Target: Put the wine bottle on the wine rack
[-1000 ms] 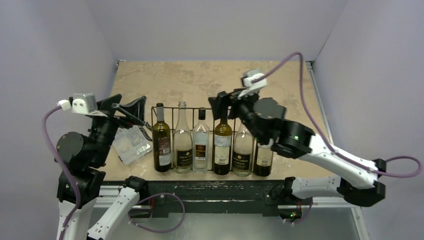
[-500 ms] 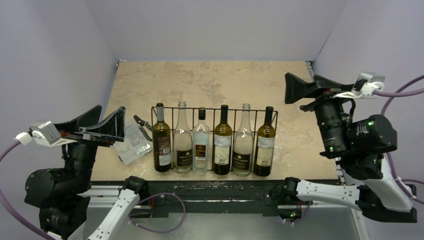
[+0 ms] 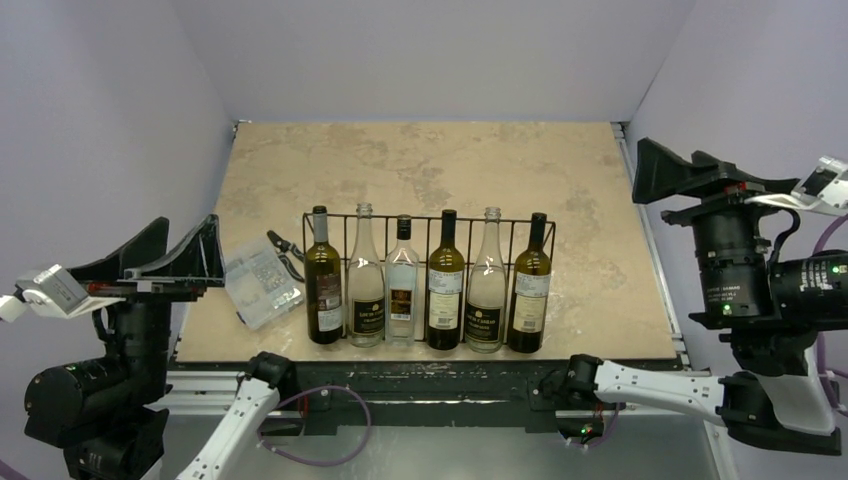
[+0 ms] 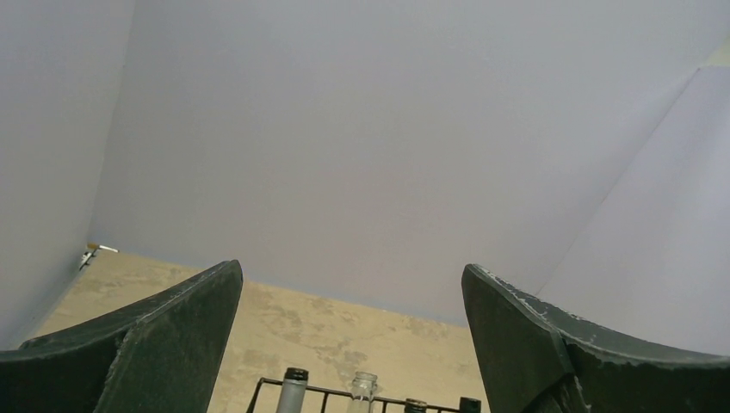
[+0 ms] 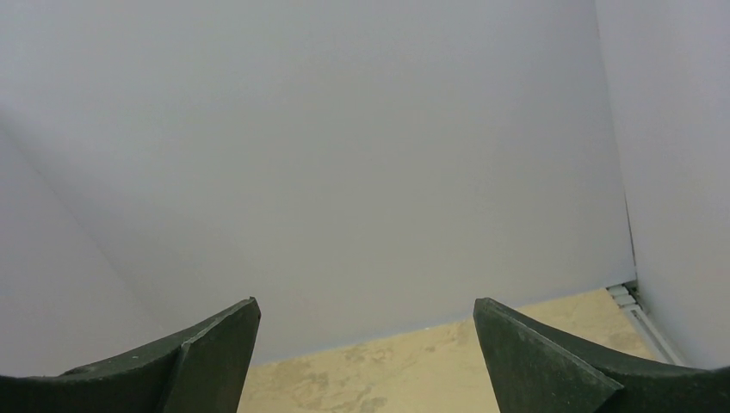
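Several wine bottles stand upright in a row inside the black wire wine rack [image 3: 430, 218] near the table's front edge, the rightmost a dark bottle [image 3: 529, 295]. My left gripper [image 3: 185, 245] hangs open and empty at the table's left edge, well apart from the rack. Off the right edge, my right gripper [image 3: 672, 160] is raised, open and empty too. In the left wrist view the gripper [image 4: 351, 267] frames the rack's top rail [image 4: 336, 394] and several bottle tops [image 4: 295, 376]. The right wrist view shows its gripper [image 5: 366, 301] against the back wall and bare tabletop only.
A small clear plastic organiser box [image 3: 262, 285] lies left of the rack, with a black hand tool [image 3: 285, 248] just behind it. Grey walls close in the table on three sides. A metal rail runs along the right edge [image 3: 650, 250].
Both arms have drawn back from the bottle necks to the table's sides. The left jaws have spread wider. The bottles and rack have not moved.
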{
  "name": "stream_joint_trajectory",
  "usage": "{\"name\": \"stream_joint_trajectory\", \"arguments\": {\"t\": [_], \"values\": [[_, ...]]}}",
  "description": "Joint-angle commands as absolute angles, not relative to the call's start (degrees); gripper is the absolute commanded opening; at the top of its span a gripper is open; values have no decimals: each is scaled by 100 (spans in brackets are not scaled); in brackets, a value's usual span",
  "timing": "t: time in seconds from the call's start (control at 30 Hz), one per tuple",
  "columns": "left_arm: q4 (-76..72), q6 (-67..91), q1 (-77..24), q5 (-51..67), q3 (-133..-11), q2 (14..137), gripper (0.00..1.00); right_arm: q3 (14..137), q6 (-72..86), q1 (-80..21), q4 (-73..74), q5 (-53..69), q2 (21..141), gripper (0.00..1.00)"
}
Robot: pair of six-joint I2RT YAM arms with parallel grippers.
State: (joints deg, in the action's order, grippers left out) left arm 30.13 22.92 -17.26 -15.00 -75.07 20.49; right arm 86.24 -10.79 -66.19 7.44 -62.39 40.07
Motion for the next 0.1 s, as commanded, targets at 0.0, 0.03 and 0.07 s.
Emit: {"name": "stream_joint_trajectory", "arguments": {"t": [0.0, 0.03, 0.07], "values": [[2822, 2162, -1696, -1626, -7557, 2123, 100, 8505, -1274, -6609, 668, -6093, 3994, 99], [2833, 2160, -1696, -1625, -7547, 2126, 100, 8507, -1286, -6609, 703, -6073, 4012, 99], [2815, 2163, -1696, -1637, -7517, 2120, 100, 8489, -1267, -6609, 722, -6032, 4005, 99]]}}
